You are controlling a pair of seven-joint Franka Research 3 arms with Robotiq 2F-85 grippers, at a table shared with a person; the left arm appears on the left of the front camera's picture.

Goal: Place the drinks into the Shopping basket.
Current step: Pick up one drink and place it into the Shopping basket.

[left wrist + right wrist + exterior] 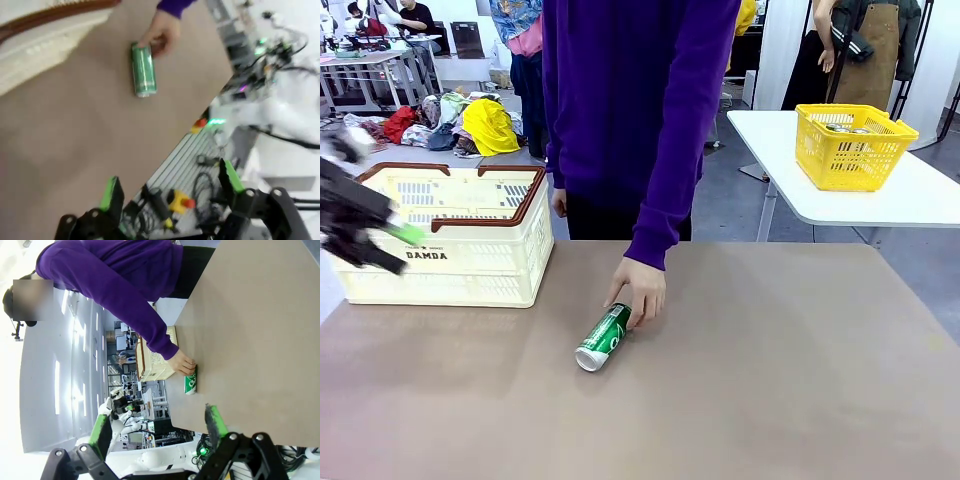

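A green drink can (604, 338) with white marks lies on its side mid-table, with a person's hand (638, 290) resting on its far end. The same can (143, 69) appears in the left wrist view and, small, as the can (190, 382) in the right wrist view. At the far left stands the cream Shopping basket (470, 262) with brown rim and "DAMDA" print. My left gripper (395, 248) is blurred in front of the basket's left side; it is open (170, 186) and holds nothing. My right gripper (157, 427) is open and empty too, well away from the can.
The person in a purple sleeve (670, 150) stands at the far edge of the brown table (770, 380). A yellow mesh basket (853, 146) sits on a separate white table at the back right. Cables and a red button (189, 202) lie beyond the table edge.
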